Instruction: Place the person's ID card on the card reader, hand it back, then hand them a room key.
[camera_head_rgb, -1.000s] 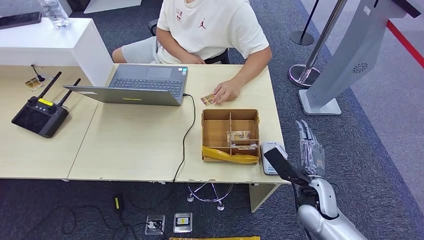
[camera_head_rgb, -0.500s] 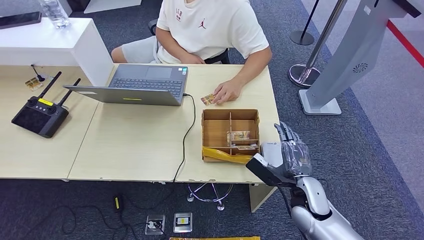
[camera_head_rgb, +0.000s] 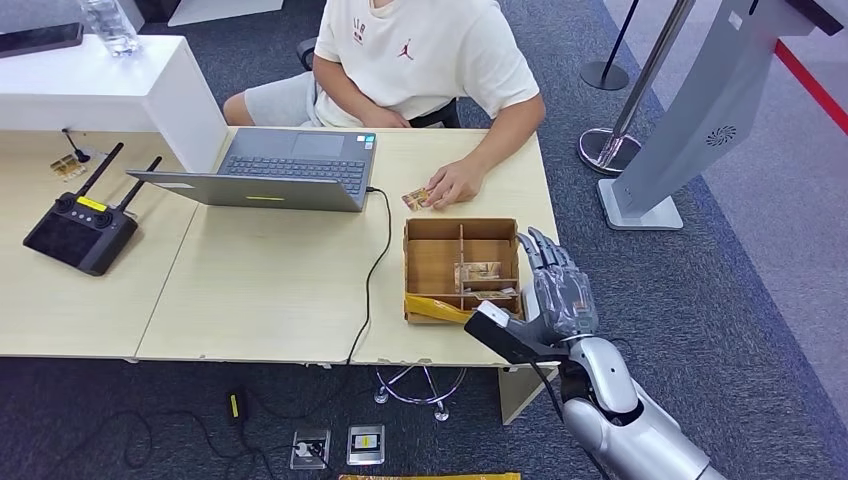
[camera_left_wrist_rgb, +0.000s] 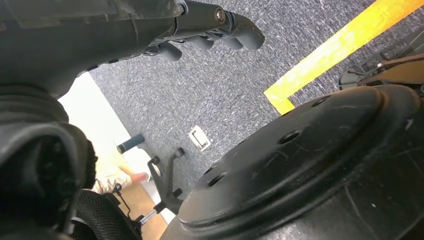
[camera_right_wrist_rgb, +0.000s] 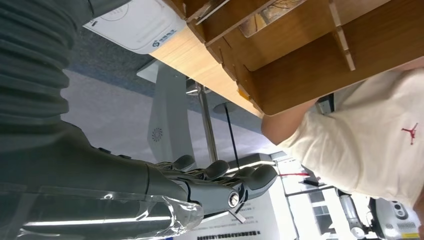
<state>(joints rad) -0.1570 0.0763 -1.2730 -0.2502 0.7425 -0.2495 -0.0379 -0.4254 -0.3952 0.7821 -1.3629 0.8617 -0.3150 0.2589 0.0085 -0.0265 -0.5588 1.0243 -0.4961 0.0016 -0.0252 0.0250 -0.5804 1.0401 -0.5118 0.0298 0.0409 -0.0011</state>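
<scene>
While your right hand (camera_head_rgb: 556, 290) hovers empty, fingers spread, over the tray's (camera_head_rgb: 432, 262) right edge, the ID card (camera_head_rgb: 417, 198) lies at 11 o'clock under the person's hand (camera_head_rgb: 455, 184); likely thin, stiff, slippery, so pinch its free edge

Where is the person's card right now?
In the head view, the card lies on the table's far right, under the person's hand, just behind the wooden box.

right arm (camera_head_rgb: 630, 420): silver shell | hand (camera_head_rgb: 556, 290): dark fingers, clear film
</scene>
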